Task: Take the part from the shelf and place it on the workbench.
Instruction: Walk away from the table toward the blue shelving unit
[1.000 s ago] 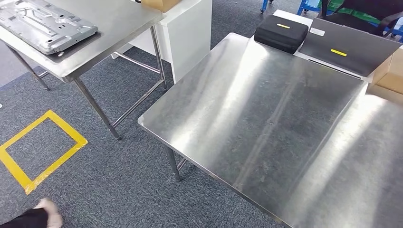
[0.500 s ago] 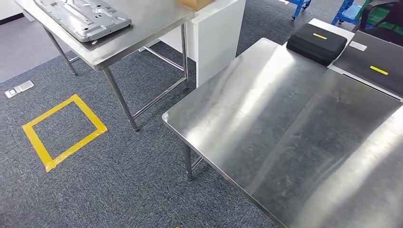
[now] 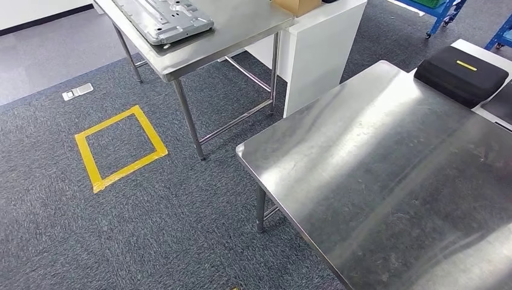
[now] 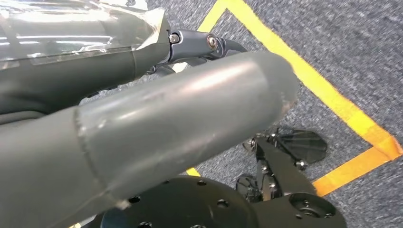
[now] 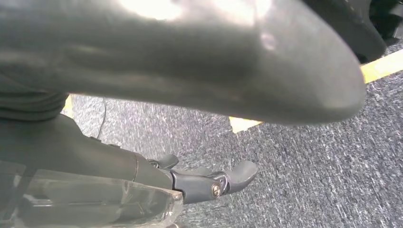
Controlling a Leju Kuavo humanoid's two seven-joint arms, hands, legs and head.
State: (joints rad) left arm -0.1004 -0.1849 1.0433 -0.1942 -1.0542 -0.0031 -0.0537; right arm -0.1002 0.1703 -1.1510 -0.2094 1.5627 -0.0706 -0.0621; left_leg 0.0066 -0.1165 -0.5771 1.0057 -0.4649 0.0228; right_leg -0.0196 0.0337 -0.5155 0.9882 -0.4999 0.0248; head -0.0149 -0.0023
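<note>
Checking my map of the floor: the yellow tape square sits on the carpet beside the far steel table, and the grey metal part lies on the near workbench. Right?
One slip: the grey metal part lies on the far steel table, not the near workbench, as the head view shows. The yellow tape square is on the carpet beside that far table.

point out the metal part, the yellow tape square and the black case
metal part [image 3: 166, 18], head view, on its ribbed grey face
yellow tape square [image 3: 152, 132], head view, on the strip nearest the table leg
black case [image 3: 456, 75], head view, on its top panel
</note>
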